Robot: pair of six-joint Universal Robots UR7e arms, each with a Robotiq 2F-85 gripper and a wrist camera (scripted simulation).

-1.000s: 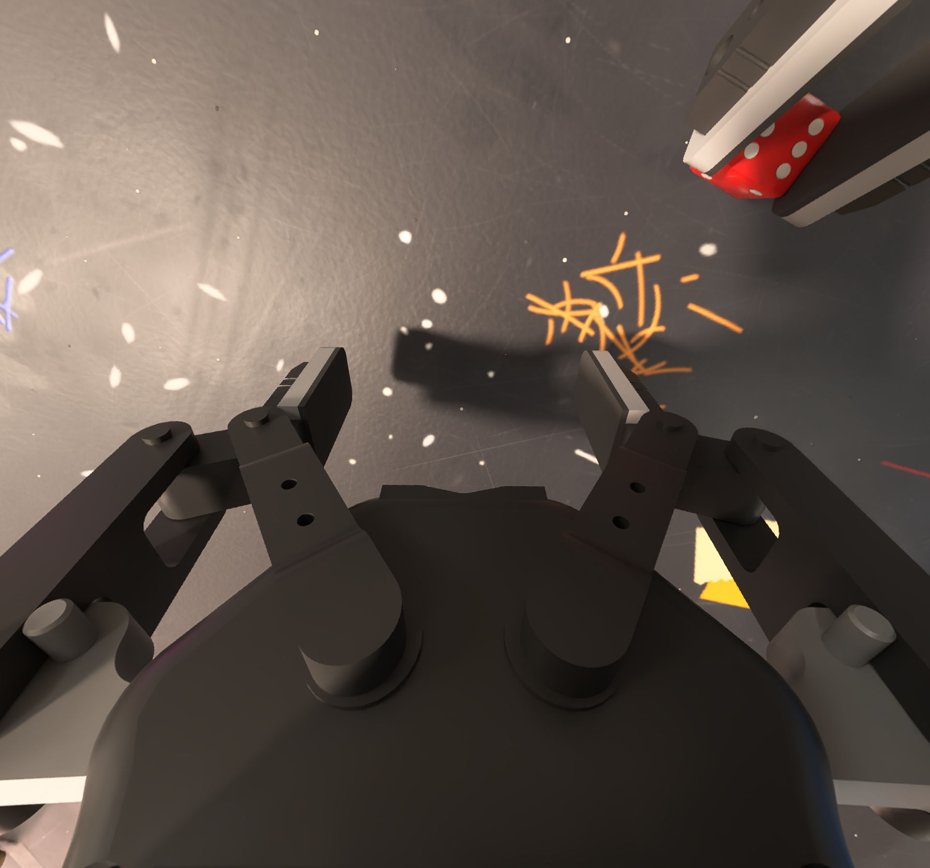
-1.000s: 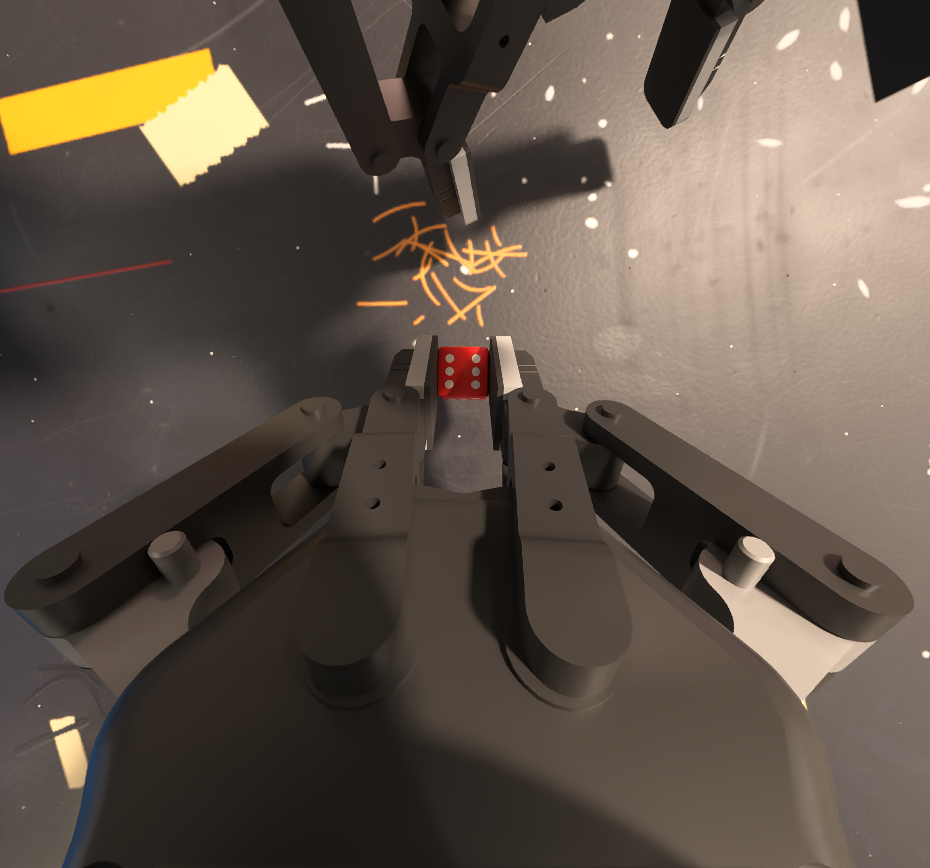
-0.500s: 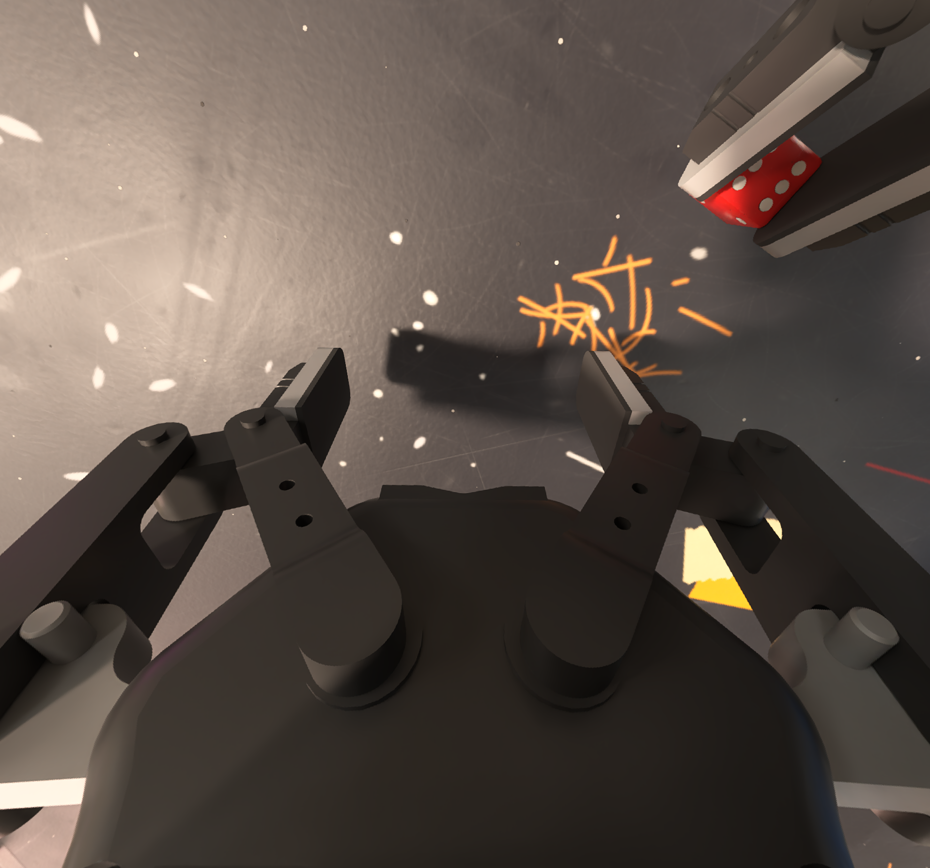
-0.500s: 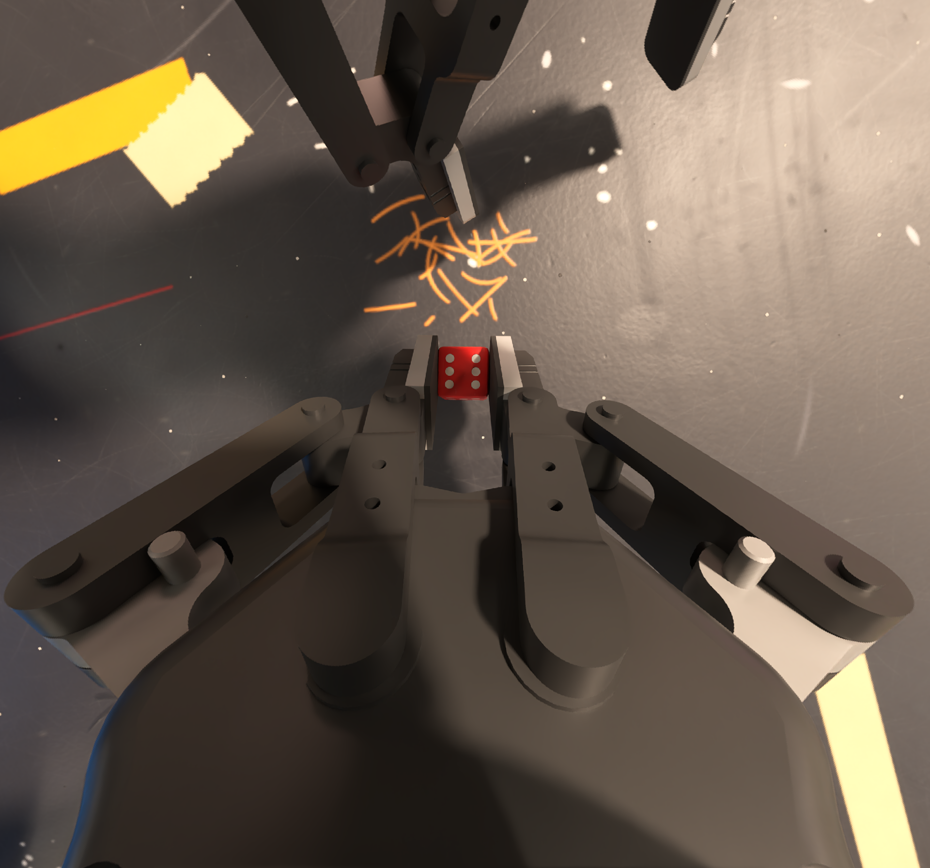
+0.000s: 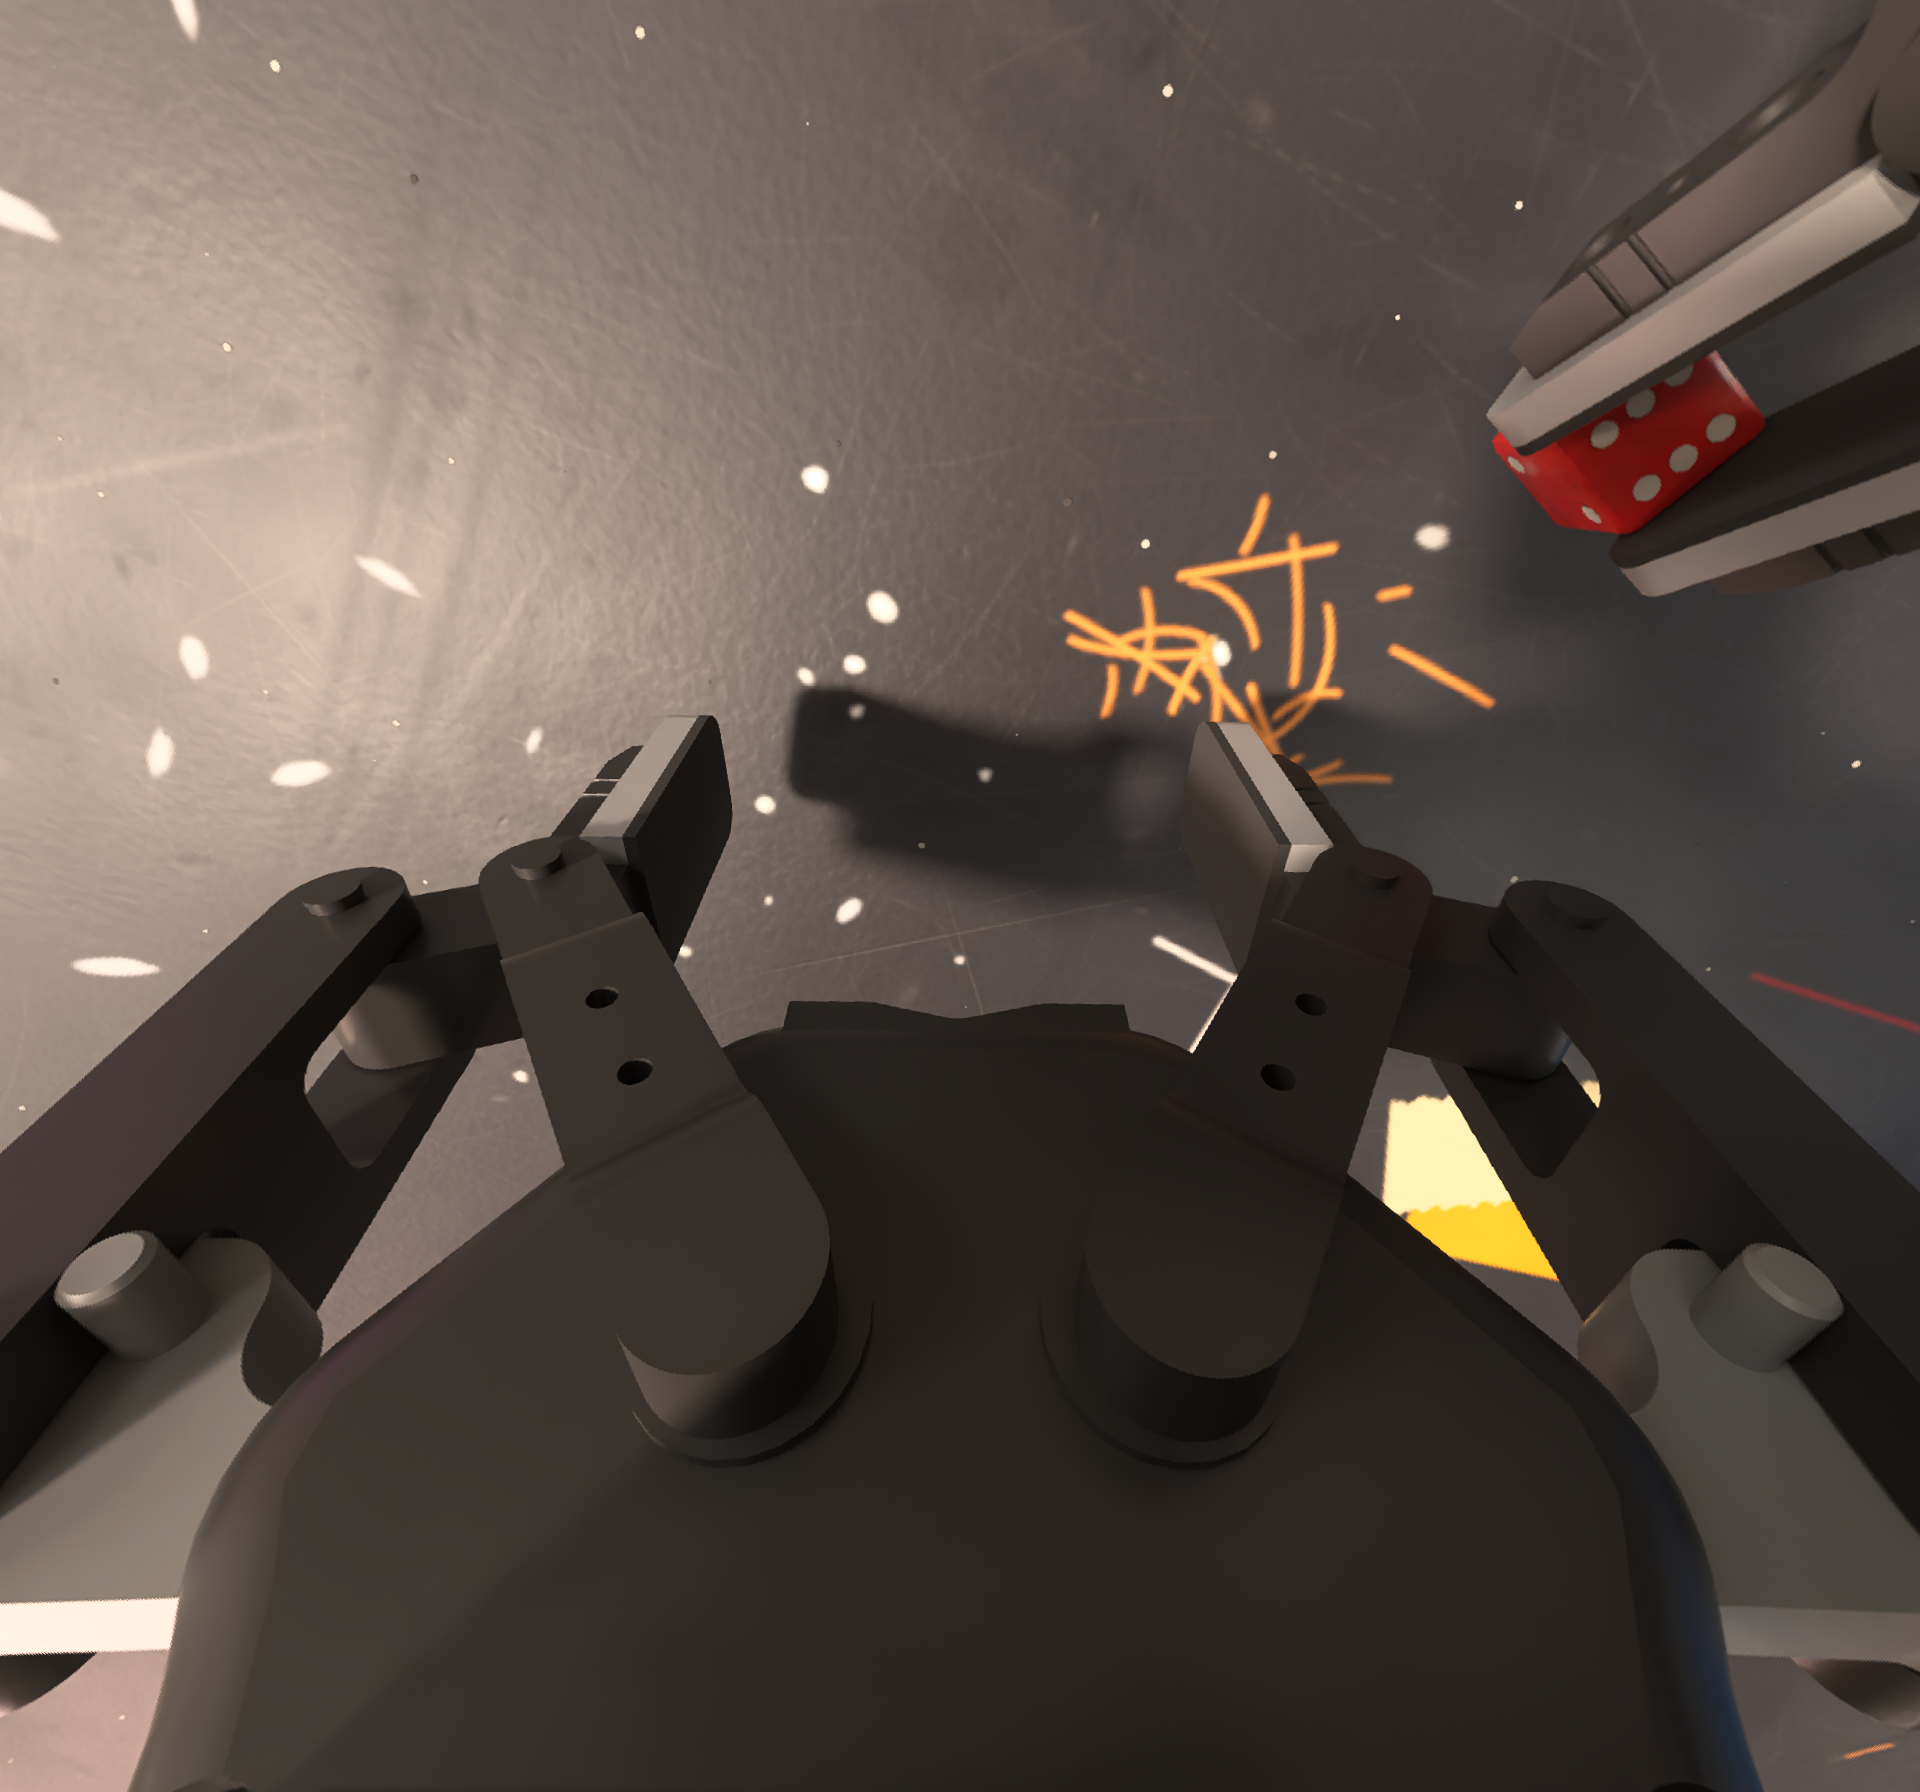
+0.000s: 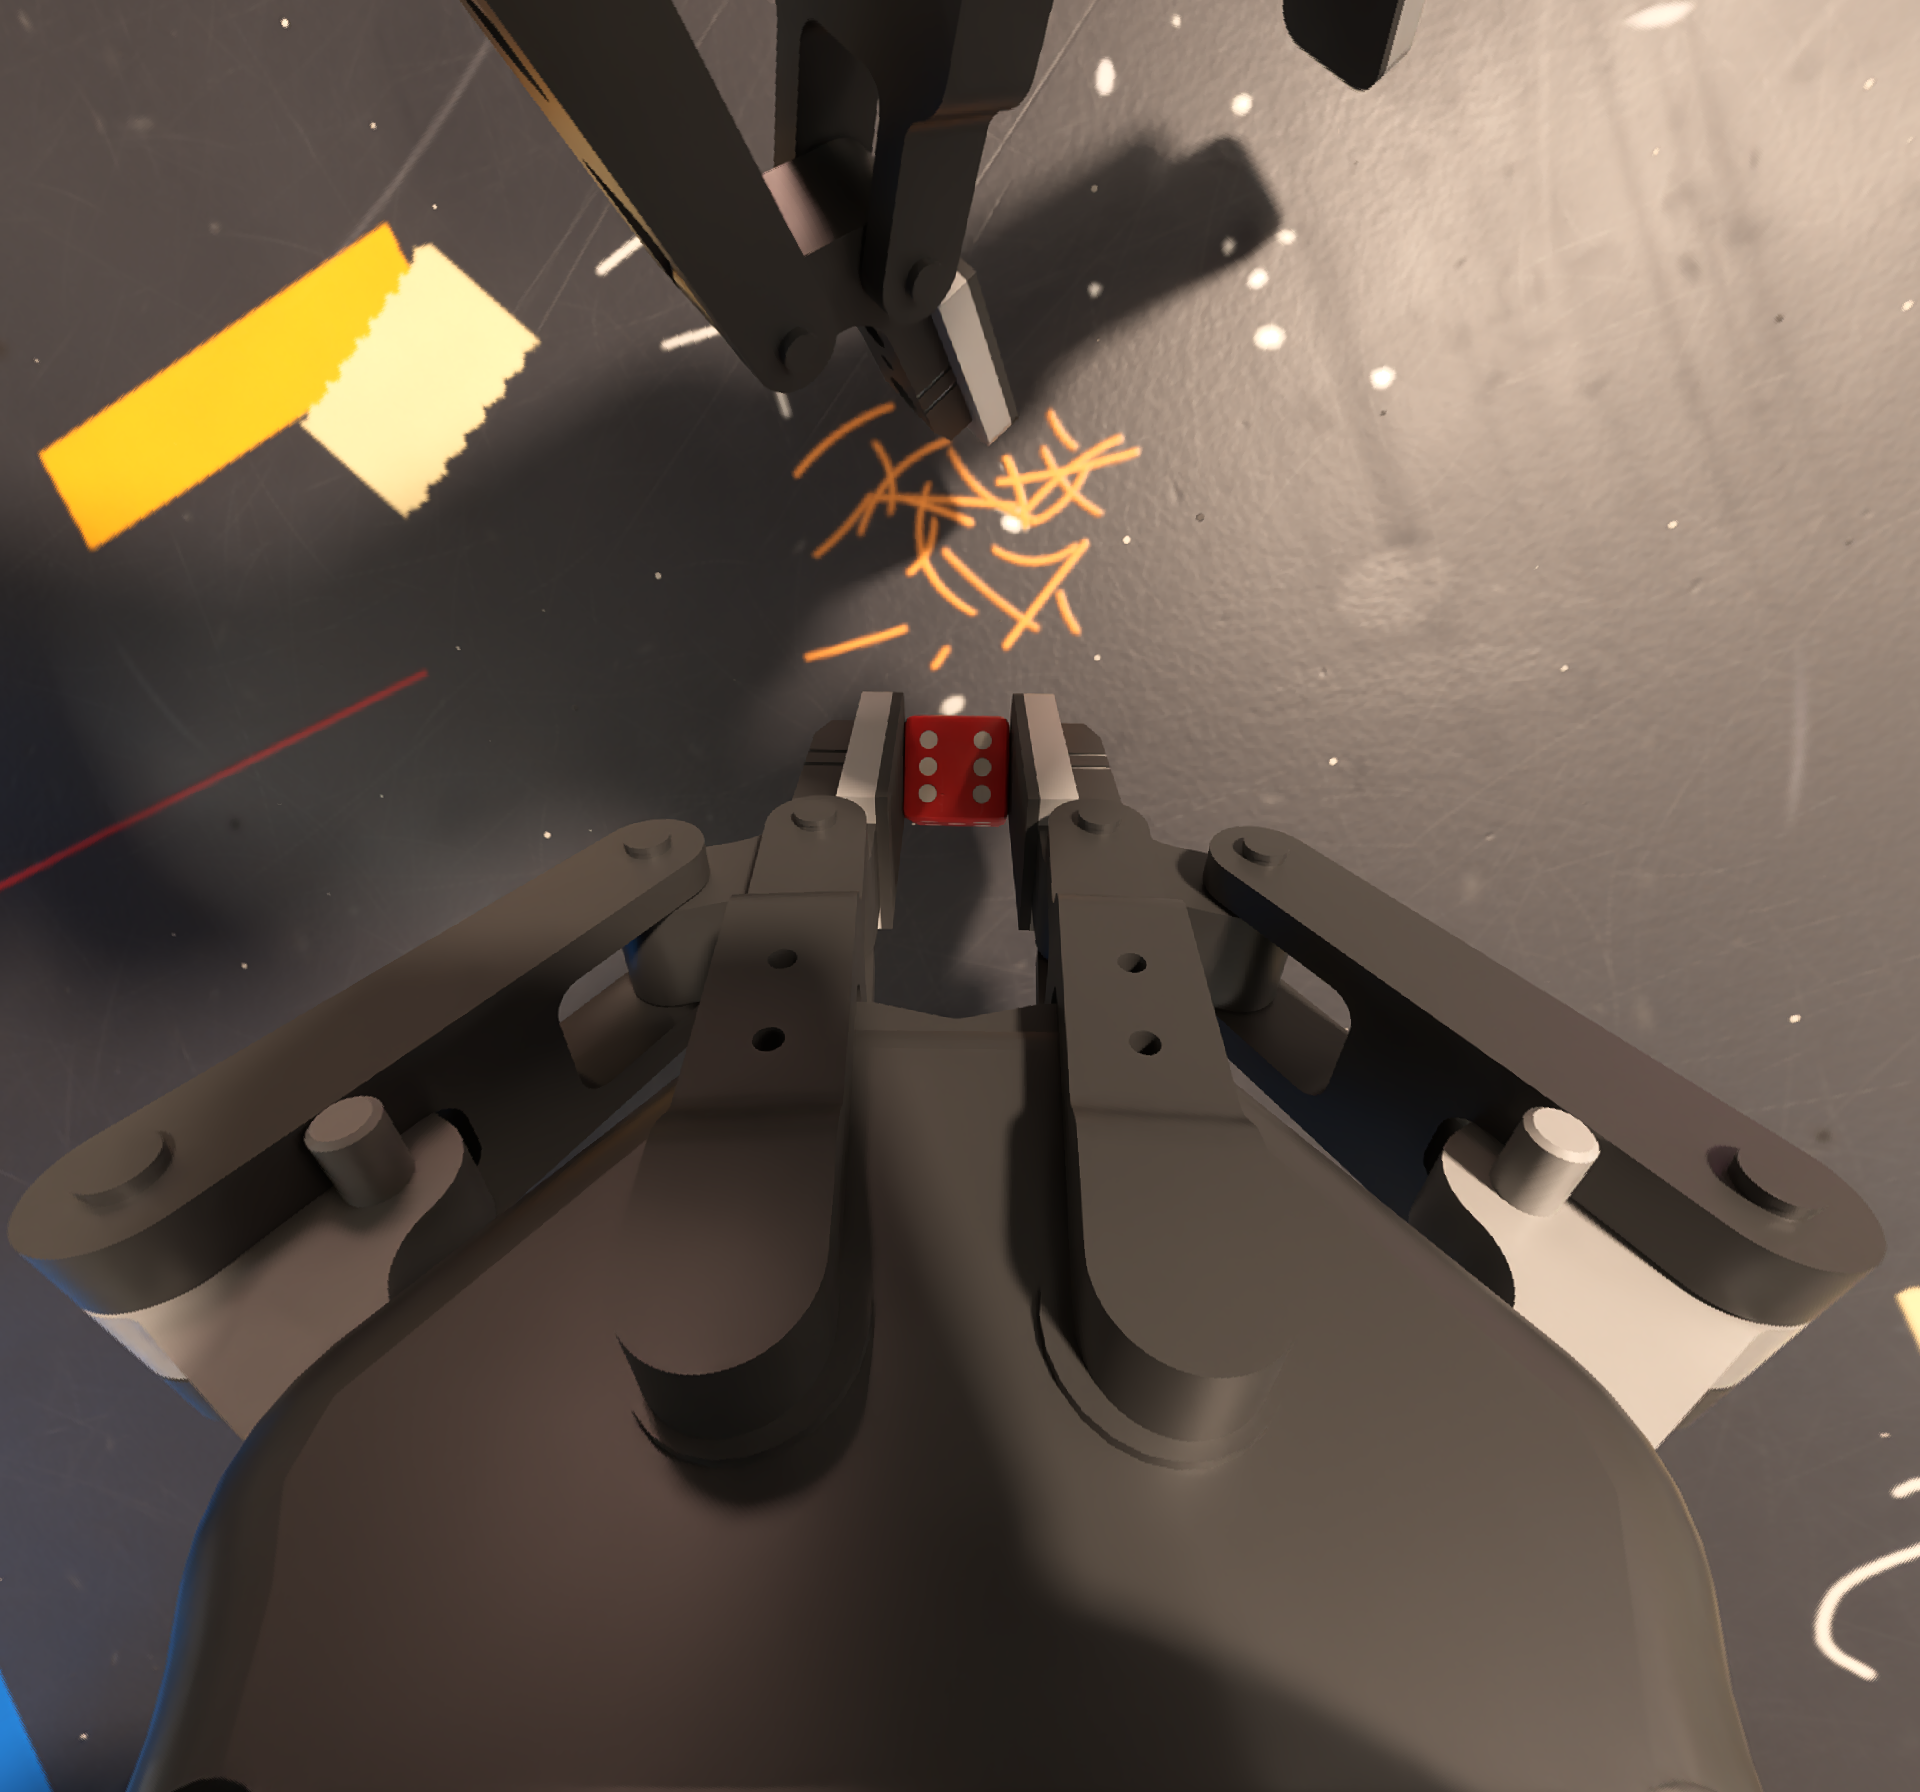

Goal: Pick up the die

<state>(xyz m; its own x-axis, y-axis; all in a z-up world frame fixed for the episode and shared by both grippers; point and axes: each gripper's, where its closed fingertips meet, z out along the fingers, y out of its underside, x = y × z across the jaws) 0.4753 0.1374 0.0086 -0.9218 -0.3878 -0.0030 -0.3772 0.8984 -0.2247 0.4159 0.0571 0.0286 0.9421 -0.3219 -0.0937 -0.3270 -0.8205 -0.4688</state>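
Observation:
The die (image 6: 954, 768) is red with pale dots. It sits clamped between the two pads of my right gripper (image 6: 956, 755), held above the grey tabletop. In the left wrist view the die (image 5: 1631, 449) shows at the upper right, squeezed between the right gripper's pads. My left gripper (image 5: 961, 797) is open and empty, its fingers spread wide above the table. In the right wrist view the left gripper's finger (image 6: 961, 360) hangs just beyond the die, over orange scribbles.
The grey tabletop (image 5: 623, 288) bears white flecks and orange scribble marks (image 5: 1236, 641). A yellow and cream patch (image 6: 291, 392) and a thin red line (image 6: 208, 786) lie to the left in the right wrist view. A blue patch (image 6: 16, 1732) sits at the lower left corner.
My right gripper has kept the die clamped and turned above the table. The left gripper stayed open, with the table marks shifting slightly in its view.

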